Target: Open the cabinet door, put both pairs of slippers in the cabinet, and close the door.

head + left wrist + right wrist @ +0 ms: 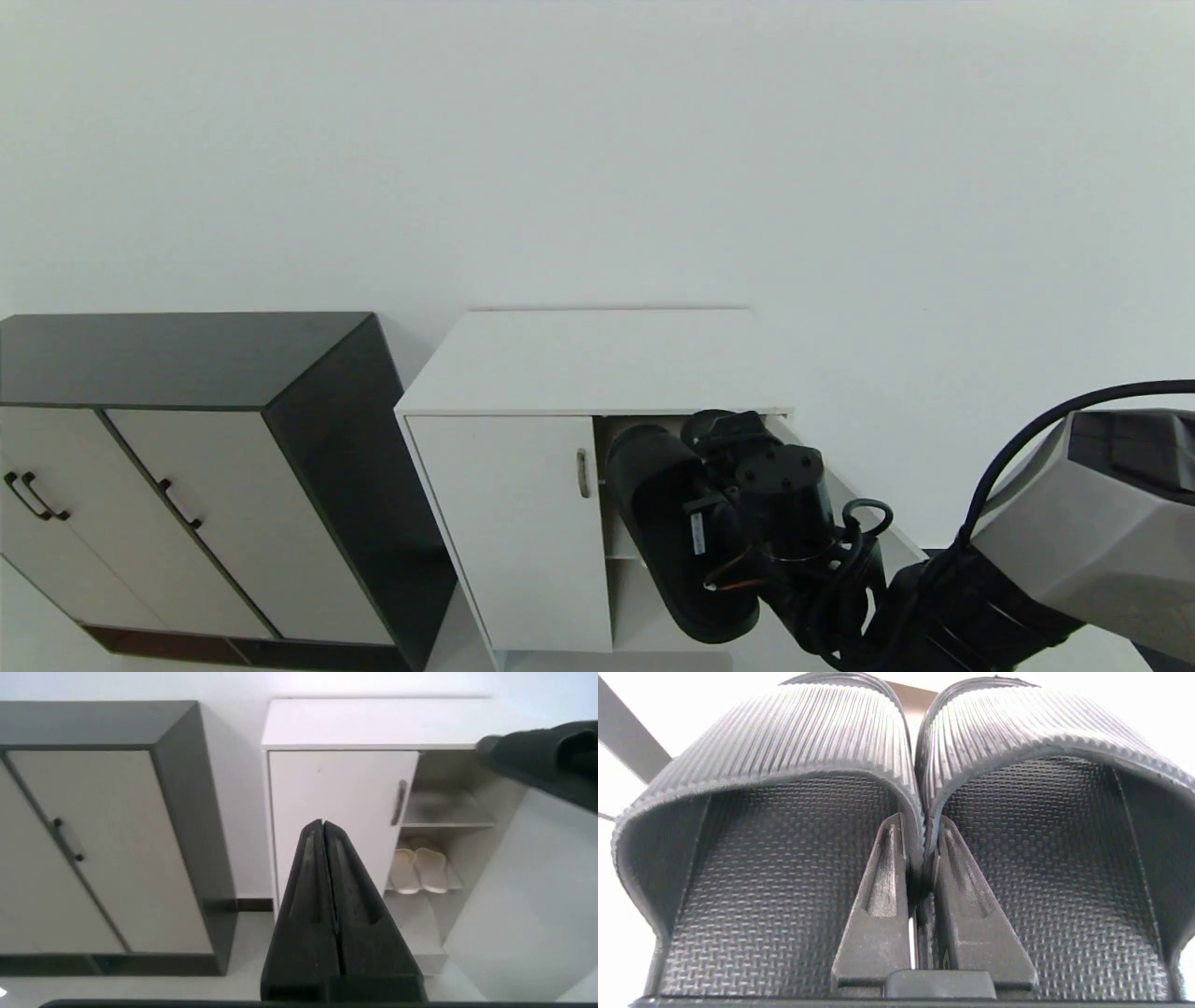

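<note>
Right gripper (918,829) clamped narrow on the black slippers (785,812), fingers pinching the two inner side walls together, pair side by side with straps away from the wrist. Head view: black slippers hang in front of the white cabinet's (579,359) open right half, footbeds facing out. Right door (523,896) swung open, left door (504,523) shut, handle (582,473) at its edge. Cream slippers (419,870) sit as a pair on the lower shelf inside, upper shelf (448,812) above them. Left gripper (323,835) fully closed, holding nothing, well back from the cabinet. Dark cabinet (187,359) stands just beside the white one, doors shut.
</note>
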`<state>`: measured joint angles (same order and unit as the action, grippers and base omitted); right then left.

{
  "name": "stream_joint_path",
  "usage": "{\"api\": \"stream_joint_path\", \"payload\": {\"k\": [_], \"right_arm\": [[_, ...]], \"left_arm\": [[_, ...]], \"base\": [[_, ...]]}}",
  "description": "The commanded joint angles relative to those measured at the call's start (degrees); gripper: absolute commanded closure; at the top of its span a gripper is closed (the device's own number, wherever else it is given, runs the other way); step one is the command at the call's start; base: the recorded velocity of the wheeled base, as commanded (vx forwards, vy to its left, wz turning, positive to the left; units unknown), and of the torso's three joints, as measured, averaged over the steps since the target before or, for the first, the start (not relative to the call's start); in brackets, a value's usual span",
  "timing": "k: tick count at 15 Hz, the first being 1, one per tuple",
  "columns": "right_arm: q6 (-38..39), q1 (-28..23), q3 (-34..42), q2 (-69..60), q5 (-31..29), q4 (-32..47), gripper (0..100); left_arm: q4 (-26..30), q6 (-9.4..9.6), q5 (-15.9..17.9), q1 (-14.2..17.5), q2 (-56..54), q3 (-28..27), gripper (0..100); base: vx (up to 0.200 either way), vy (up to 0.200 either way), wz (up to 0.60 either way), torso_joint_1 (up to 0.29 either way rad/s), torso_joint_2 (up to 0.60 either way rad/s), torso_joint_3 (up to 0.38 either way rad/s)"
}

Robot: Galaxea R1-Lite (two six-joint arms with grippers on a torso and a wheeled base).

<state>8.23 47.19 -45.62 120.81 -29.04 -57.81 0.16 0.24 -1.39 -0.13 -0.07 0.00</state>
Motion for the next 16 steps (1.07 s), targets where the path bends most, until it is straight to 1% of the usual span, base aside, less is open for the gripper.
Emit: {"api": "stream_joint_path", "payload": {"k": [1, 10, 16], "right_arm": [[-0.1, -0.3, -0.1, 0.1, -0.1, 0.0, 100], [-0.4, 0.0, 1.0, 0.8, 0.4, -0.2, 100], [-0.7, 0.1, 1.4, 1.5, 0.4, -2.0, 100]], "left_arm": [[0.0, 0.02, 0.0, 0.0, 0.1, 0.0, 100], [0.0, 0.02, 0.0, 0.0, 0.1, 0.0, 100], [0.0, 0.02, 0.0, 0.1, 0.1, 0.0, 100]], "base": [[0.0, 0.0, 0.0, 0.0, 0.0, 0.0], [0.0, 0.0, 0.0, 0.0, 0.0, 0.0], [0.0, 0.0, 0.0, 0.0, 0.0, 0.0]]}}
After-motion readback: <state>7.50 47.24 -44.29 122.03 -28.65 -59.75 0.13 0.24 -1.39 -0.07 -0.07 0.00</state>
